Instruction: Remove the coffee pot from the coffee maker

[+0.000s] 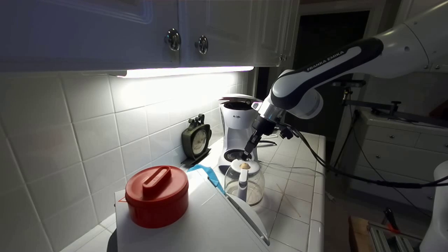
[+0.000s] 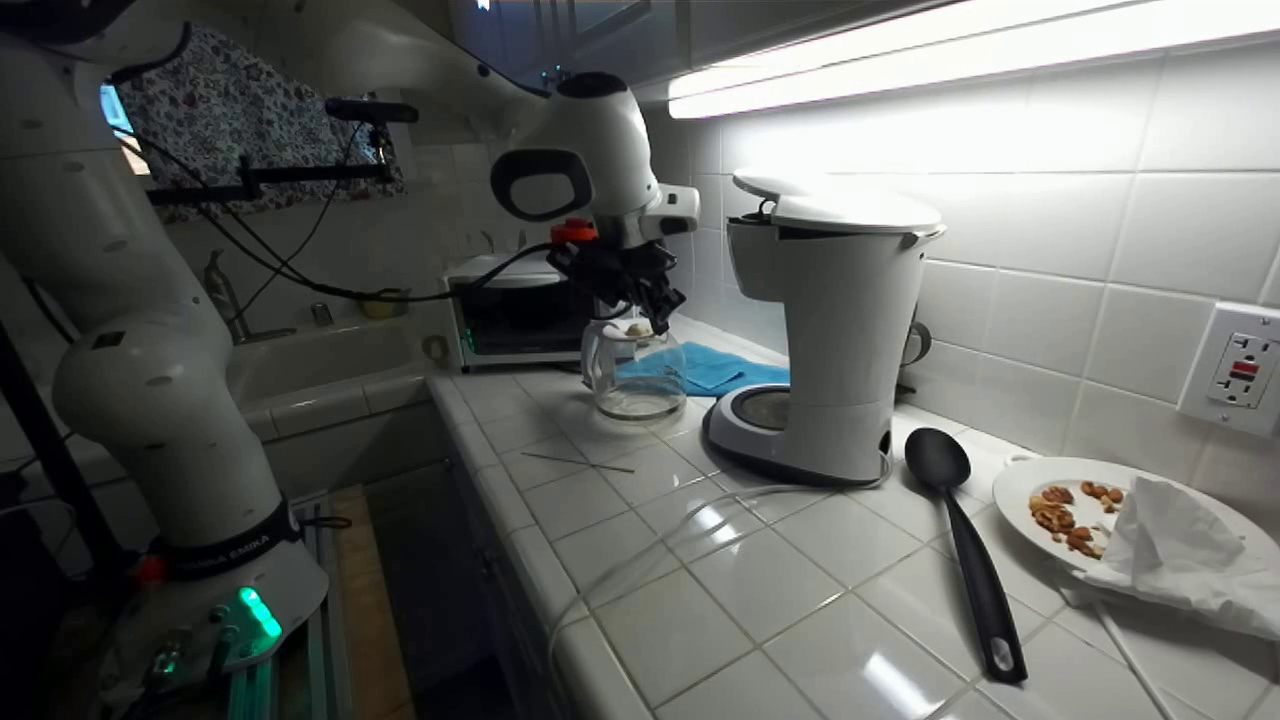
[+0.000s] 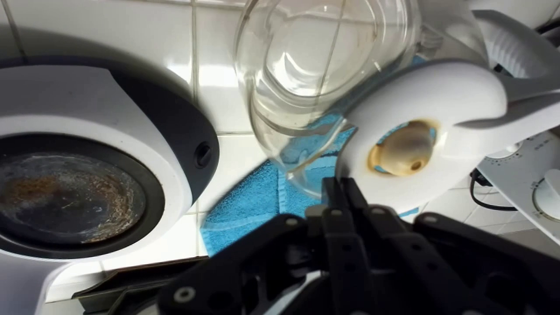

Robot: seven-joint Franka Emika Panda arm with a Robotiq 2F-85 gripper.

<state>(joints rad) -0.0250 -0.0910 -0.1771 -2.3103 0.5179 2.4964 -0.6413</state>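
Claw (image 3: 342,186) closed, coffee pot (image 1: 244,185) on the counter (image 2: 790,545) below

My arm (image 1: 315,75) reads FRANKA EMIKA; the coffee maker (image 1: 235,131) near my claw has a tiny, blurry logo (image 1: 236,116). Fingers (image 3: 332,194) together, can't tell if they're touching the lid (image 3: 459,96).

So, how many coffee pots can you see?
1. The coffee pot stands on the tiled counter beside the coffee maker, off its warming plate. Another could be hidden from view.
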